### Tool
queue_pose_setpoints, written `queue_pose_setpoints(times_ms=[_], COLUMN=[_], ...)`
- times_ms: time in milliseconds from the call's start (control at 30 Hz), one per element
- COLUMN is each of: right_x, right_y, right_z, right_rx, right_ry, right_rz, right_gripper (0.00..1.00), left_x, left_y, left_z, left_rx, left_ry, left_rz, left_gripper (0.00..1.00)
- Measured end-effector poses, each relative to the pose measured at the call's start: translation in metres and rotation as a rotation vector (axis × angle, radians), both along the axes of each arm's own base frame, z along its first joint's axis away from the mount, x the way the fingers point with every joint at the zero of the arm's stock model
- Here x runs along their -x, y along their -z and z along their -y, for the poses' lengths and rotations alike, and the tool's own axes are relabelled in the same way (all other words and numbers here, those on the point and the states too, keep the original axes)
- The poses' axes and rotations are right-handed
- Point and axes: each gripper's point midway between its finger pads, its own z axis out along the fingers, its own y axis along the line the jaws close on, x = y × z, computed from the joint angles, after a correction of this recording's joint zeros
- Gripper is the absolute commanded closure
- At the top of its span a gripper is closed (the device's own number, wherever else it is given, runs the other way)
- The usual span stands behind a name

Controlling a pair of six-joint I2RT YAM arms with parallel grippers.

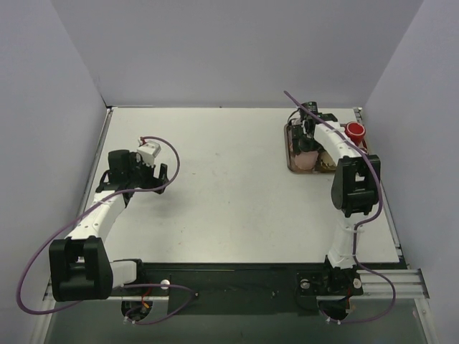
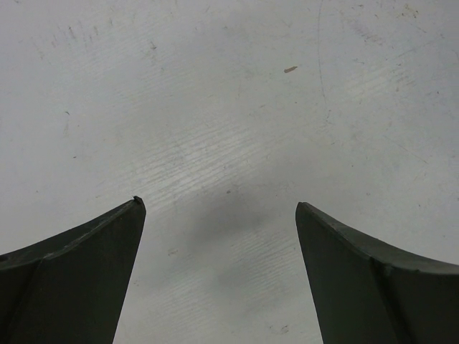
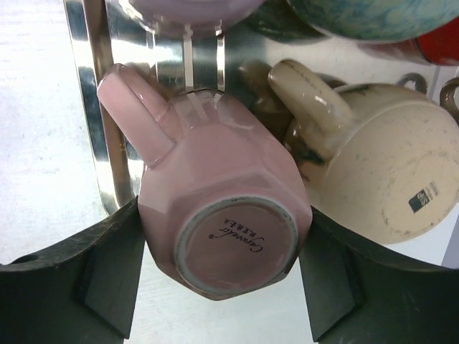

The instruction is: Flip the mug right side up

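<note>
Dark fingers (image 3: pixel 107 272) of the right pincer (image 3: pixel 223 215) sit closest to the wrist camera, pressed against both flanks of the pink mug (image 3: pixel 215 186) with no gap showing, so the pincer looks clamped on it. The mug is upside down: its stamped base (image 3: pixel 237 247) faces the wrist, and its long axis runs away from the pincer toward the hidden mouth. Its handle (image 3: pixel 136 107) juts out on the far left of the mug, clear of the line between the fingers, so a roll of the wrist should right it. Just to the mug's right lies a cream mug (image 3: pixel 387 165), also base up, and behind the mug are the shiny floor and rim of a metal tray. Well apart from the mug, the left pincer (image 2: pixel 221 215) hangs with its jaws wide apart over the bare table (image 2: pixel 215 107).
</note>
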Motion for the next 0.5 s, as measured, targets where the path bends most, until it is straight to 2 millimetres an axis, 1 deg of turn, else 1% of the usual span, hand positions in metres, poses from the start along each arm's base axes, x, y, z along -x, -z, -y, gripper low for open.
queue_pose_setpoints(times_ms=[100, 167, 200, 267, 300, 333, 400, 433, 500], right_x=[0.012, 0.021, 0.027, 0.038, 0.044, 0.048, 0.055, 0.059, 0.067], right_y=[-0.002, -0.011, -0.019, -0.04, -0.056, -0.069, -0.101, -0.12, -0.148], right_z=[-0.002, -0.003, -0.003, -0.005, -0.008, -0.01, -0.016, -0.022, -0.033], right_rx=[0.003, 0.002, 0.002, 0.001, -0.001, -0.004, -0.01, -0.018, -0.04], right_ry=[-0.013, -0.018, -0.021, -0.027, -0.034, -0.039, -0.053, -0.064, -0.087], right_rz=[-0.009, 0.006, 0.021, 0.062, 0.099, 0.131, 0.217, 0.269, 0.357], right_gripper=[1.0, 1.0, 1.0, 1.0, 1.0, 1.0, 1.0, 1.0, 1.0], left_x=[0.005, 0.008, 0.008, 0.006, 0.005, 0.004, 0.004, 0.004, 0.007], left_y=[0.002, -0.002, -0.007, -0.021, -0.032, -0.041, -0.062, -0.072, -0.09], left_z=[0.004, 0.008, 0.011, 0.017, 0.021, 0.024, 0.034, 0.038, 0.048], left_rx=[0.006, 0.018, 0.027, 0.045, 0.061, 0.073, 0.11, 0.13, 0.173], left_ry=[0.027, 0.058, 0.076, 0.109, 0.133, 0.149, 0.193, 0.214, 0.254], left_rz=[-0.022, -0.047, -0.055, -0.055, -0.049, -0.04, -0.025, -0.018, -0.009], left_gripper=[0.03, 0.03, 0.03, 0.03, 0.03, 0.05, 0.08, 0.09, 0.1])
